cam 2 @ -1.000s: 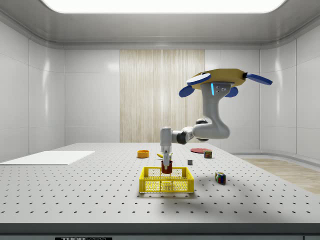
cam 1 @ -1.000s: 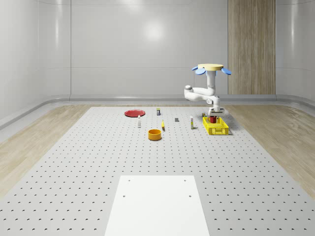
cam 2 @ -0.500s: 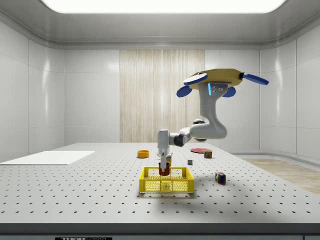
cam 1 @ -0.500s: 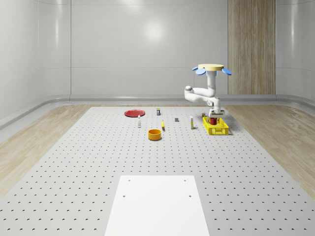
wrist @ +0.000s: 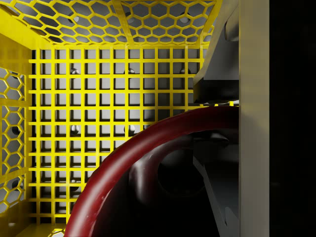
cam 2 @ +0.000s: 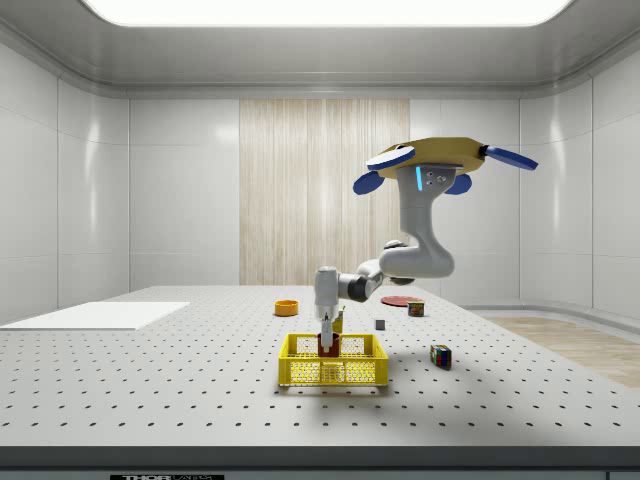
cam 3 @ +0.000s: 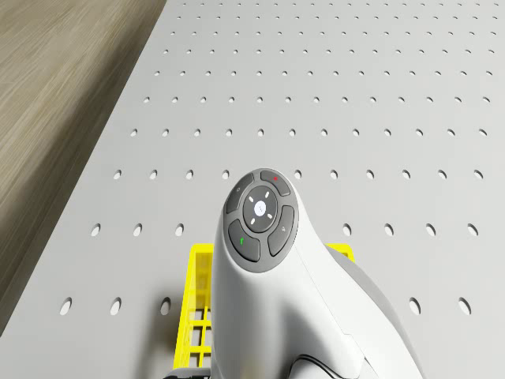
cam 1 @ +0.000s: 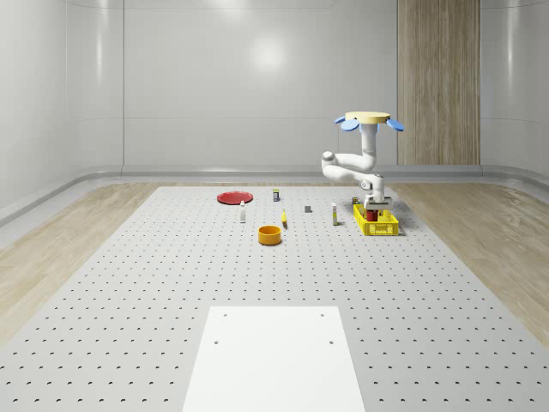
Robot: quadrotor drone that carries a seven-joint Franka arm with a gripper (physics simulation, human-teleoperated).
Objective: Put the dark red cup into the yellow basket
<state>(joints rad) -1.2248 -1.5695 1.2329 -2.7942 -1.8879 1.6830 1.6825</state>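
The yellow basket [cam 1: 376,221] stands on the perforated table at the whole-scene view's right. The drone [cam 1: 370,120] hovers above and just behind it, with its arm bent down into the basket. My gripper [cam 2: 326,338] is inside the basket [cam 2: 332,361], shut on the rim of the dark red cup [cam 2: 327,347], which stands upright and low between the basket walls. In the wrist view the cup's rim [wrist: 143,148] curves over the basket's grid floor [wrist: 98,98], with one finger [wrist: 253,98] against the rim. The drone view looks down the arm onto a basket corner [cam 3: 201,288].
An orange bowl [cam 1: 270,234], a red plate [cam 1: 233,197] and several small bottles and blocks stand to the whole-scene view's left of the basket. A colour cube [cam 2: 441,355] lies to the basket's right in the side view. A white sheet [cam 1: 274,356] covers the near table.
The arm has lowered the cup from above the basket rim down inside the basket. The drone drifted slightly toward the side view's left, then held.
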